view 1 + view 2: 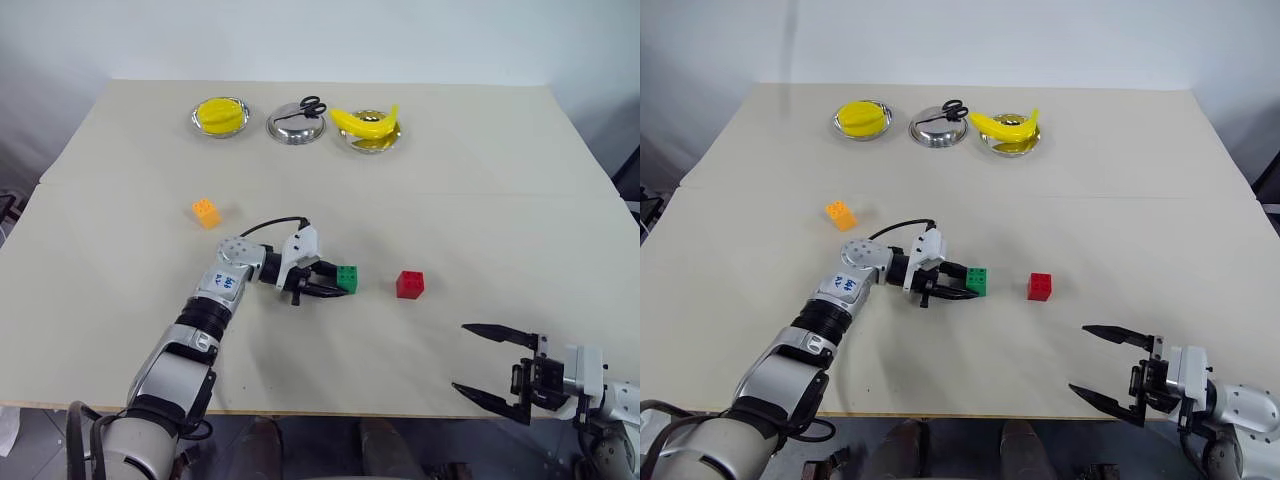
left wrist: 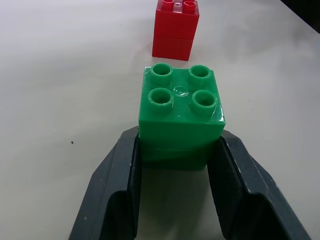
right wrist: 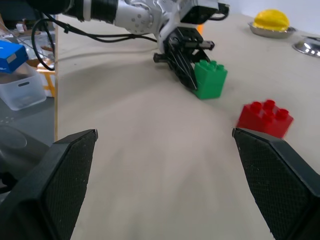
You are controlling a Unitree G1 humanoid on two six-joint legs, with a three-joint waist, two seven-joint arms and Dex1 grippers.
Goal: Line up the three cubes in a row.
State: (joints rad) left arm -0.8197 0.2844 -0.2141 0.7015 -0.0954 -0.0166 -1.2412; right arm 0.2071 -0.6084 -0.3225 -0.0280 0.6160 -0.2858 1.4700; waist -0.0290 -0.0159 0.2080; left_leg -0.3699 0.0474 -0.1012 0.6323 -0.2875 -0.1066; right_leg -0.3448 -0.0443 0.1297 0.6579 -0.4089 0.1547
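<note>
The left hand [image 1: 335,285] is reaching in from the side with its two black fingers [image 2: 117,185] straddling the lower rear half of the green cube [image 2: 181,112], which is sitting on the surface [image 1: 480,180] just beside the red cube [image 1: 409,284]. The fingers are lying close against its flanks, though whether they are pinching it firmly or already letting go is hard to tell. That uncertainty is the main risk: if the fingers are dragging on the plastic while pulling away, the green cube could be twisting or sliding out of line with the red one, or bumping into it. The orange cube [image 1: 206,212] is sitting well apart, nearer the bowls [image 1: 296,124], so the row is looking unfinished; fetching it could mean the forearm sweeping past the green cube. The right hand [image 1: 493,367] is hovering with fingers spread wide at the near edge, holding nothing.
</note>
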